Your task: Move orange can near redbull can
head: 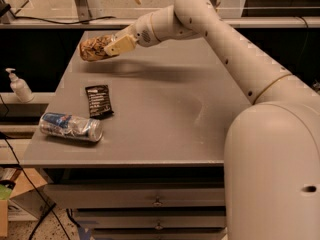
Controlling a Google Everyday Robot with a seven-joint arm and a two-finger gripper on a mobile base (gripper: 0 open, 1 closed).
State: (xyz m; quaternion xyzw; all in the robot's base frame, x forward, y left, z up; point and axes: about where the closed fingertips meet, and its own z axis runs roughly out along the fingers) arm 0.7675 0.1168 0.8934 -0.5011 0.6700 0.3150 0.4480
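The orange can [93,48], copper-orange with a mottled brown and cream pattern, is held sideways in the air above the far left part of the grey table [165,114]. My gripper [112,46] is shut on it, reaching in from the right on the long white arm. The redbull can [70,126], silver and blue, lies on its side near the table's front left corner, well below and in front of the held can.
A flat black snack packet [99,101] lies between the two cans. A white pump bottle [20,86] stands on a lower ledge left of the table. The robot's white body [272,169] fills the lower right. Drawers sit under the tabletop.
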